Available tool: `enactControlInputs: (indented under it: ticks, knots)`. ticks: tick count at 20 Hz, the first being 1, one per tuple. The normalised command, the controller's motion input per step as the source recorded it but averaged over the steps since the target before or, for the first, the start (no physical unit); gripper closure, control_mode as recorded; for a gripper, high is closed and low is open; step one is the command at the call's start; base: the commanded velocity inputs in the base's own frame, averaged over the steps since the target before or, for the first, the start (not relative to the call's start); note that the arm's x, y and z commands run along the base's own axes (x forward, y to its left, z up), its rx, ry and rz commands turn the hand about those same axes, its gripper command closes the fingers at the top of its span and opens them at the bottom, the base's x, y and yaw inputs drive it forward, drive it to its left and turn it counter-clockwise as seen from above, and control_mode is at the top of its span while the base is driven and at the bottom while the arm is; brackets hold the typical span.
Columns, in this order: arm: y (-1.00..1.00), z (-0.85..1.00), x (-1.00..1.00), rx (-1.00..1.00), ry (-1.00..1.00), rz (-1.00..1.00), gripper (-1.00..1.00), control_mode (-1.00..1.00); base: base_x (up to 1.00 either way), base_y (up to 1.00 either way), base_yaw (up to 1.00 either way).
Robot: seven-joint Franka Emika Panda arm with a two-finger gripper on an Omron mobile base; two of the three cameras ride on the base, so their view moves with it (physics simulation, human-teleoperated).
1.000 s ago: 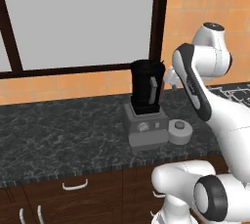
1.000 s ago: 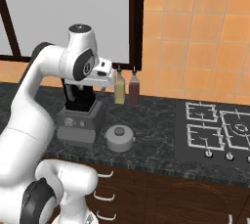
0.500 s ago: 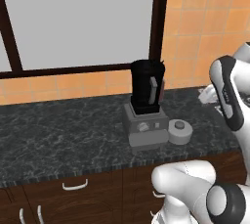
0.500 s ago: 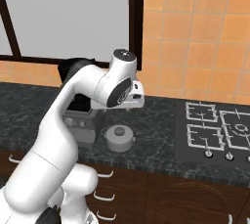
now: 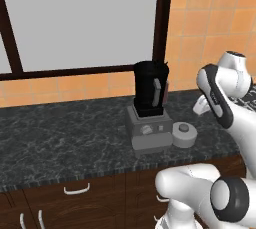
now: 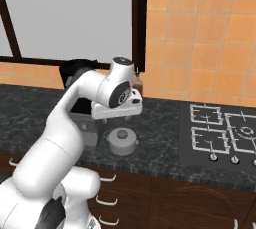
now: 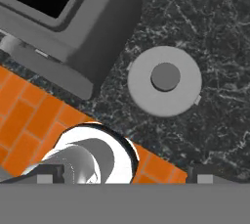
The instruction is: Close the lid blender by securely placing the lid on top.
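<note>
End effector: hangs above the worktop [image 5: 60,138], beside the blender and over the lid; in the left base view it [image 5: 200,107] sits at the end of the white forearm, right of the jar. Only the very tips show at the bottom of the hand view, but I can tell that the fingers are wide apart; they hold nothing.
Change: a second ago the arm was folded in close to the jar; it has since swung out to the blender's right and now looks down on the lid.
Lid: lid [image 7: 165,80] lies flat on the dark worktop, knob up, just beside the grey base [image 5: 148,133]; also seen at [image 5: 184,134] and [image 6: 123,140].
Blender: blender [image 5: 150,90] stands uncovered, its jar mouth open.
Meaning: the approach is lined up, but the lid is not yet grasped; descent and pickup likely come next.
</note>
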Motion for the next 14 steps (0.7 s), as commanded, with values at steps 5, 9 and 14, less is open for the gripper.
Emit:
enactControlInputs:
  ticks: [5,9,14]
  knots:
    - [0.14,-0.31,0.16,-0.08,0.19,0.00,-1.00,-1.00,0.00,0.00,0.00]
    - [-0.12,-0.46,0.00,-0.02,0.13,0.00,-1.00,-1.00,0.00,0.00,0.00]
    - [0.00,-0.33,0.00,-0.05,0.05,-0.01,-1.00,-1.00,0.00,0.00,0.00]
